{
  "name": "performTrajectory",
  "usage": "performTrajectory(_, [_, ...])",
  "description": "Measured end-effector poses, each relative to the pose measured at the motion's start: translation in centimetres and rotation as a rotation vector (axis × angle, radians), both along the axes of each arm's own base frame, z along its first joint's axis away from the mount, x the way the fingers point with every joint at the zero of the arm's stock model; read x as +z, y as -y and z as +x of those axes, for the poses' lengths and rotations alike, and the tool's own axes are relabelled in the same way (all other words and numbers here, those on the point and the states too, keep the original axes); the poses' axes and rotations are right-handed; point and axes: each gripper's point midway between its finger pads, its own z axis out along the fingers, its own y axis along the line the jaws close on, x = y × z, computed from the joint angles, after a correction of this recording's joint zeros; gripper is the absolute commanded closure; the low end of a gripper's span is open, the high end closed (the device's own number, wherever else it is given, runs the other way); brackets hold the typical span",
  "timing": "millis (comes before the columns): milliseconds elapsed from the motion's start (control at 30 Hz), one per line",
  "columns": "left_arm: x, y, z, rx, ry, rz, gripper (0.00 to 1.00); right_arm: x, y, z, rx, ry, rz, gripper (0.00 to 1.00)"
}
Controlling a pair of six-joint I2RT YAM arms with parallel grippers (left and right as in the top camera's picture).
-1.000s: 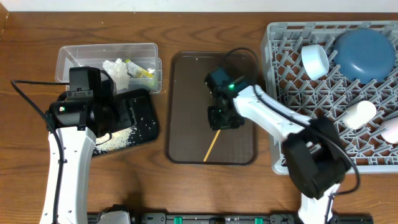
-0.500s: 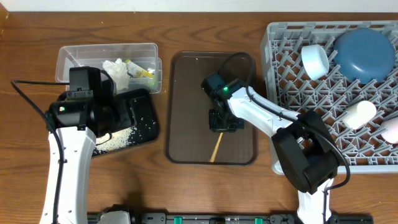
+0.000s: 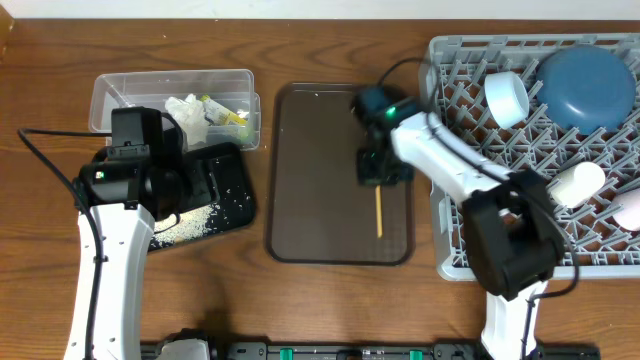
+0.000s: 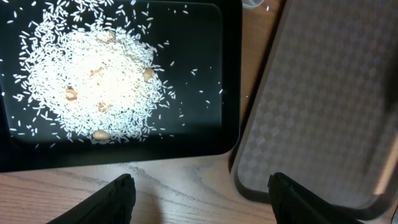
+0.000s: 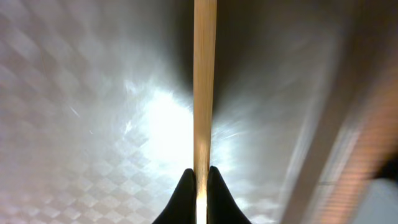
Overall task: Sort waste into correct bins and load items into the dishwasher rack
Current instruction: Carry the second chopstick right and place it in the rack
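My right gripper (image 3: pixel 379 178) is shut on a wooden chopstick (image 3: pixel 379 212), held over the right side of the brown serving tray (image 3: pixel 310 170); the wrist view shows the stick (image 5: pixel 204 87) pinched between the fingertips (image 5: pixel 200 177). My left gripper (image 4: pixel 199 193) is open and empty above the black tray (image 4: pixel 230 74) holding rice scraps (image 4: pixel 93 81). The clear tub (image 3: pixel 170 100) holds white tissue (image 3: pixel 187 110) and a yellow-green wrapper (image 3: pixel 225 115). The grey rack (image 3: pixel 500 160) holds the dark blue plate (image 3: pixel 587 85), a white cup (image 3: pixel 507 97), another pale cup (image 3: pixel 577 183) and something pink at the right edge (image 3: pixel 630 208).
The rack stands close to the brown tray's right rim. The black tray (image 3: pixel 220 195) lies under my left arm, in front of the clear tub. Bare wooden table lies in front of the trays.
My right gripper has moved right and toward the rack with the chopstick, which has swung from slanting to pointing straight toward the table front. The left arm has not moved.
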Motion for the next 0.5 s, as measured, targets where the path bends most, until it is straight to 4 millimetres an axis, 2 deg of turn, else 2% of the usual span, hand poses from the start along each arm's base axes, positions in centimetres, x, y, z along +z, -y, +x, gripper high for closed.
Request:
performTrajectory(100, [0.0, 0.0, 0.0, 0.000, 0.000, 0.000, 0.28, 3.0, 1.5, 1.8, 0.030, 0.064, 0.022, 0.99])
performTrajectory(167, [0.0, 0.0, 0.0, 0.000, 0.000, 0.000, 0.28, 6.1, 2.8, 2.9, 0.053, 0.142, 0.045, 0.99])
performTrajectory(267, [0.0, 0.0, 0.0, 0.000, 0.000, 0.000, 0.28, 10.7, 5.2, 3.8, 0.067, 0.251, 0.065, 0.99])
performTrajectory(367, [0.0, 0.0, 0.0, 0.000, 0.000, 0.000, 0.28, 13.9, 8.0, 4.0, 0.055, 0.321, 0.064, 0.99])
performTrajectory(433, [0.0, 0.0, 0.0, 0.000, 0.000, 0.000, 0.28, 14.7, 10.0, 3.8, 0.041, 0.328, 0.050, 0.99])
performTrajectory(500, [0.0, 0.0, 0.0, 0.000, 0.000, 0.000, 0.28, 14.6, 11.8, 3.4, 0.030, 0.301, 0.031, 0.99])
